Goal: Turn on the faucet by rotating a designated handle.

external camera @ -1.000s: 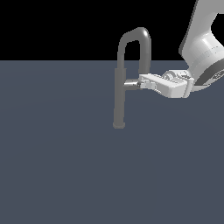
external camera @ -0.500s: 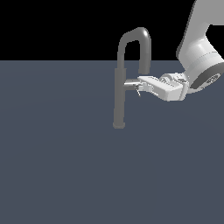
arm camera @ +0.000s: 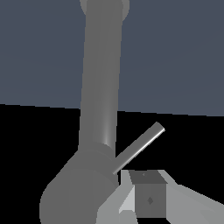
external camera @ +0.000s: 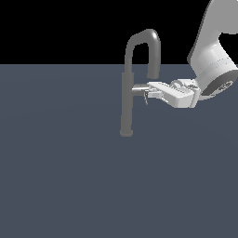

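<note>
The counter (external camera: 60,176) is a flat dark grey-blue surface, with black background behind it. Near the middle of the exterior view stands the faucet (external camera: 126,102), a straight grey post that rises from the counter and bends over in a high arch, so that its nozzle hangs on the exterior view's right of the post. From the post's side the handle (external camera: 138,89) sticks out as a short horizontal stub toward the exterior view's right, below the nozzle. A thin lever stick (arm camera: 140,147) comes out of this stub; the wrist view shows it as a slim bright rod, slanted. Just beside the stub's end is the tool (external camera: 149,93), white, reaching in from the right on the white arm (external camera: 211,60). Whether its fingers are open or closed, I cannot tell. No writing or label can be read anywhere.
</note>
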{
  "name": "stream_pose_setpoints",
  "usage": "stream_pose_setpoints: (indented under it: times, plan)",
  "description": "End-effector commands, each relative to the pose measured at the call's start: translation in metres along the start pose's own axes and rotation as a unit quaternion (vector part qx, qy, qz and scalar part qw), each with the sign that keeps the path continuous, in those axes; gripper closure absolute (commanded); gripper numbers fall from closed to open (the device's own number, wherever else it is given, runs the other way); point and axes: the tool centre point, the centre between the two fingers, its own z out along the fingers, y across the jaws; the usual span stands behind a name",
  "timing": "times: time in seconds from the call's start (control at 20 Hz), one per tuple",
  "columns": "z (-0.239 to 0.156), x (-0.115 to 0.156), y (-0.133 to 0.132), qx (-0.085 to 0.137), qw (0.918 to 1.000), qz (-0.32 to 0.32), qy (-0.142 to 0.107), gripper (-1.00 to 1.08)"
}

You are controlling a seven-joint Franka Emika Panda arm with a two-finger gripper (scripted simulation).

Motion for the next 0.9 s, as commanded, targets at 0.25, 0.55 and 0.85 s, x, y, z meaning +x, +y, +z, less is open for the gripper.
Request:
stream_pose_setpoints:
  times: [0.25,0.55,0.85]
  plan:
    - [0.006,0.045,-0.011,0.009,0.9997,0.022,-0.001,1.08]
    - [-0.006,0.035,-0.015,0.015,0.9998,0.014,0.006,1.08]
    - [-0.002,0.043,-0.026,0.014,0.9997,0.018,0.003,1.08]
